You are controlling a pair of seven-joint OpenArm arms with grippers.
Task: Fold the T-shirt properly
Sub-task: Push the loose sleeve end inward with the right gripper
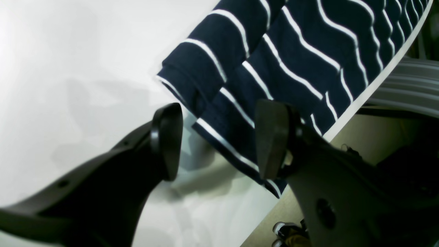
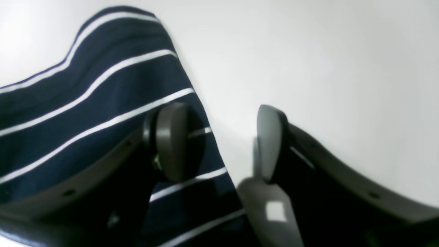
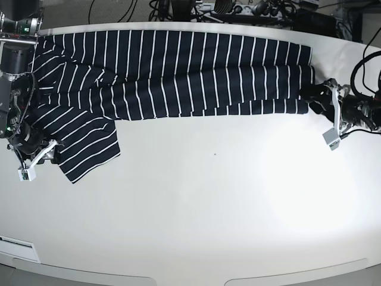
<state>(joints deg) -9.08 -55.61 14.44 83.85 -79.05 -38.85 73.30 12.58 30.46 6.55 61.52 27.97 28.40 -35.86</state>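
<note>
The T-shirt (image 3: pixel 178 74), dark navy with thin white stripes, lies stretched along the far side of the white table (image 3: pixel 208 202), with one sleeve spread toward the front left. My left gripper (image 1: pixel 219 140) is open over the shirt's hem corner (image 1: pixel 236 144), and the cloth lies between its fingers; in the base view it (image 3: pixel 314 100) is at the shirt's right end. My right gripper (image 2: pixel 221 142) is open astride the sleeve's edge (image 2: pixel 209 151), one finger (image 2: pixel 171 140) over cloth, the other (image 2: pixel 271 140) over bare table. In the base view it (image 3: pixel 37 156) is at the sleeve.
The table's edge (image 1: pixel 360 99) runs just beside the left gripper, with floor and shoes (image 1: pixel 288 233) below. Cables and equipment (image 3: pixel 238 9) stand behind the far edge of the table. The table curves away at the front (image 3: pixel 178 277).
</note>
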